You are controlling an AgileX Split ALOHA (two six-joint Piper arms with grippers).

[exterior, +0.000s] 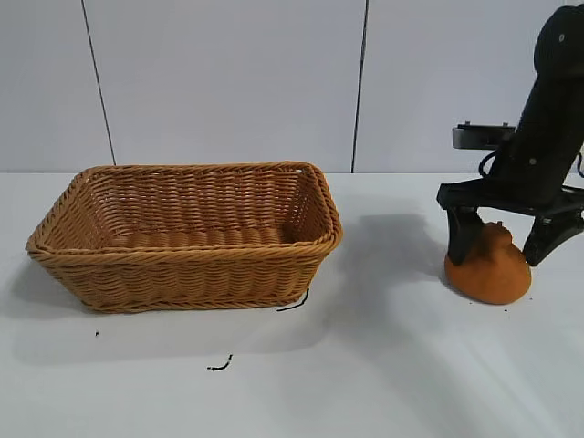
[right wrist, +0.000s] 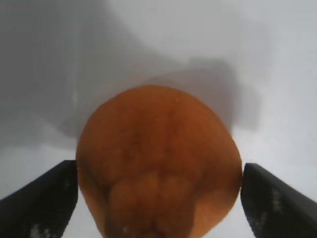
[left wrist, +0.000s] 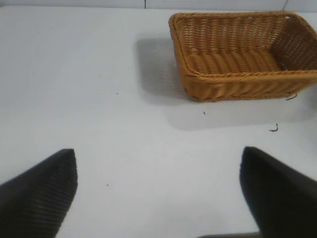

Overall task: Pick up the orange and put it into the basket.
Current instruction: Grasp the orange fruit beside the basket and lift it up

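Now we see our right tool [exterior: 497,239] low over the bumpy dull-orange fruit [exterior: 488,269], which sits on the white table [exterior: 383,365]. Its fingers are spread wide on both sides, ready to squeeze, not holding yet. Further off waits the big brown woven basket [exterior: 187,274]. Our left tool [left wrist: 158,193] hangs wide open, holding nothing.

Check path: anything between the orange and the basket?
Nothing visible. The orange sits on the table between the open right gripper's fingers; only bare table lies between it and the basket. Left gripper is open, off to the side.
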